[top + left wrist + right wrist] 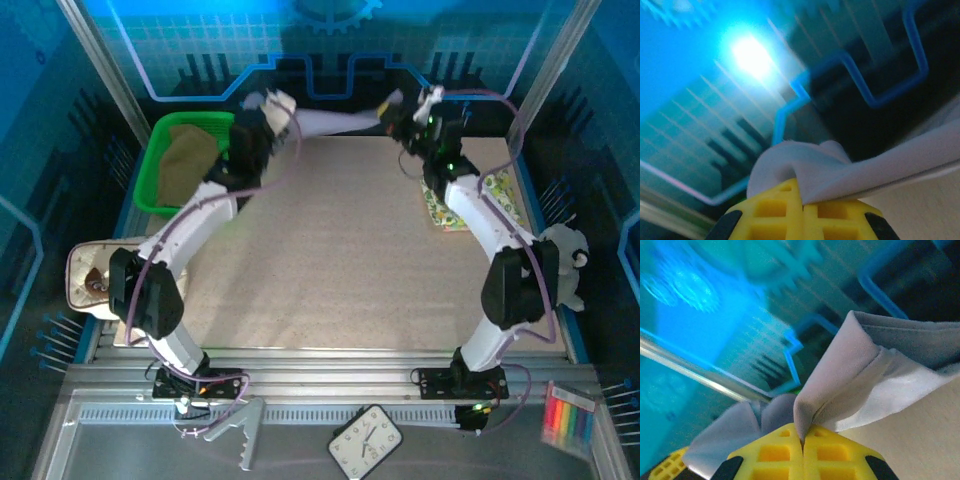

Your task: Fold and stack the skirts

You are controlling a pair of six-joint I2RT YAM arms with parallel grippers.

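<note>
The lavender-purple skirt (335,121) hangs stretched in the air between my two grippers over the far edge of the table. My left gripper (274,104) is shut on its left end; in the left wrist view the yellow fingertips (803,204) pinch a fold of the cloth (840,170). My right gripper (402,108) is shut on the other end, where the cloth (850,375) bunches out from between the closed jaws (802,442). The olive-tan skirt (188,160) lies in a green basket (150,170). The yellow floral skirt (500,190) lies folded on the table's right side, partly under my right arm.
A beige pouch (88,280) sits off the left edge and a white plush toy (568,255) off the right edge. A clock (365,440), a pack of markers (568,415) and a grey clip (238,430) lie in front of the arm bases. The tan table top (330,250) lies bare between the arms.
</note>
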